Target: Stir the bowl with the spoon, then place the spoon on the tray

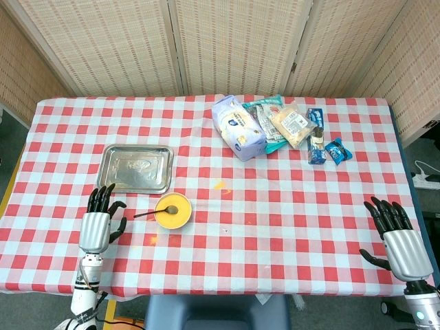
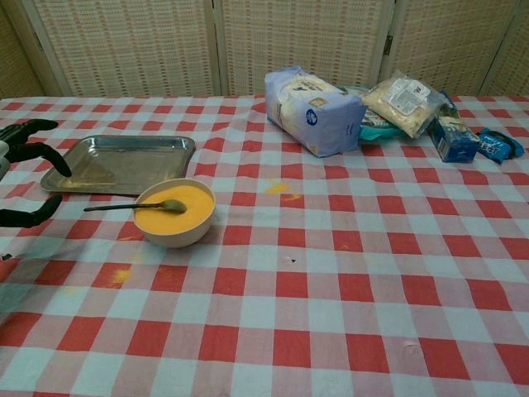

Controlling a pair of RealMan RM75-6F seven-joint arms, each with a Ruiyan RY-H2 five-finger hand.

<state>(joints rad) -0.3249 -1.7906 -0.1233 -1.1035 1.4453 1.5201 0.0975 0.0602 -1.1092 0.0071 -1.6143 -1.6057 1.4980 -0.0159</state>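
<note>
A cream bowl (image 1: 173,210) (image 2: 174,212) of yellow batter stands just in front of the steel tray (image 1: 136,168) (image 2: 121,163). The spoon (image 1: 152,213) (image 2: 132,207) rests in the bowl, its handle sticking out to the left over the rim. My left hand (image 1: 97,224) (image 2: 23,175) hovers left of the spoon handle, fingers spread, holding nothing. Far off at the table's near right corner is my right hand (image 1: 398,236), open and empty; the chest view does not show it.
A pale blue bag (image 1: 237,128) (image 2: 312,99), snack packets (image 1: 292,124) (image 2: 405,103) and small blue boxes (image 1: 325,146) (image 2: 465,138) lie at the back right. Yellow spills (image 1: 218,184) (image 2: 277,188) mark the checked cloth near the bowl.
</note>
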